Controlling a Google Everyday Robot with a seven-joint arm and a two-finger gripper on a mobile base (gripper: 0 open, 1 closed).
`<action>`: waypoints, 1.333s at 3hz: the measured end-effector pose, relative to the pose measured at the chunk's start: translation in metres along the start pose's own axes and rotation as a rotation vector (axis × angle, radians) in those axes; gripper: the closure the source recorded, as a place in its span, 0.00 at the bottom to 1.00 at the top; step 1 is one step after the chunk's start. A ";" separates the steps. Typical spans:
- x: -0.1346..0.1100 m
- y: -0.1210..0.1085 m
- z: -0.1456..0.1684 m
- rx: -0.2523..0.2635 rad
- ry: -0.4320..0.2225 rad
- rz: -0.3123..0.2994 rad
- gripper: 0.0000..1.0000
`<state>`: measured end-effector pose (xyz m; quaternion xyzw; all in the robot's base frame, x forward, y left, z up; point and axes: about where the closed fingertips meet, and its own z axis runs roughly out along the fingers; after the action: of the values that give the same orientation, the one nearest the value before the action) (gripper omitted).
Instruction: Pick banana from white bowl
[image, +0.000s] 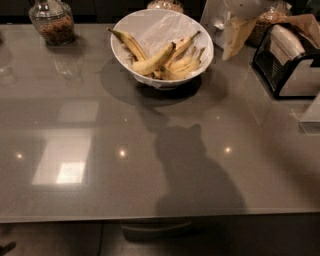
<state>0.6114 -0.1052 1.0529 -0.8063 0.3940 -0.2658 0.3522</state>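
Note:
The white bowl (206, 46) stands at the back middle of the grey table, with crinkly white lining and several bananas in it. The long, slim banana (184, 46) with a thin dark stem lies at the right inside the bowl, stem pointing up and right. A plumper pale banana (152, 63) lies across the middle. A thin brown-backed banana (127, 42) leans over the left rim. My gripper (234, 36), pale yellow, hangs at the top right, just outside the bowl's right rim and above the table. It holds nothing that I can see.
A black and white napkin holder (290, 62) stands at the right edge. A glass jar (52, 22) stands at the back left. A white upright card (214, 17) is behind the bowl. The arm's shadow (190, 170) falls on the table's front.

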 end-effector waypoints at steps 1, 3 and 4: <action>0.007 -0.042 0.031 0.068 0.040 -0.157 0.00; 0.020 -0.081 0.093 0.076 -0.004 -0.245 0.35; 0.027 -0.076 0.120 0.033 -0.037 -0.230 0.35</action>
<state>0.7452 -0.0512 1.0425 -0.8451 0.2876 -0.2959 0.3398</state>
